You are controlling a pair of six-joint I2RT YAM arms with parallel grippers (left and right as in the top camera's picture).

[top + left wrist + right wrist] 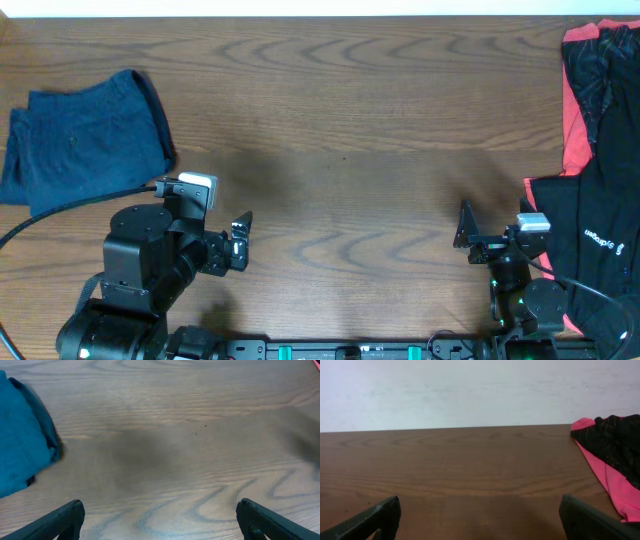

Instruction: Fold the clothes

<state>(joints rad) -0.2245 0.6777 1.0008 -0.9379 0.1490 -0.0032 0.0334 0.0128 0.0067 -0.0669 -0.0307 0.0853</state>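
Observation:
The clothes lie in two places. Folded navy blue shorts [85, 135] rest at the table's far left and show at the left edge of the left wrist view [22, 445]. A black garment with coral-red panels [600, 90] lies at the far right, also seen from the right wrist [615, 455], with a second black garment [590, 240] below it beside the right arm. My left gripper [243, 240] [160, 510] hovers open over bare wood, right of the shorts. My right gripper [470, 235] [480, 510] is open too, left of the black garments, and holds nothing.
The wooden table [340, 130] spreads between the two arms. A pale wall [470, 390] rises behind its far edge. A black cable [60, 210] runs from the left arm across the near edge of the shorts.

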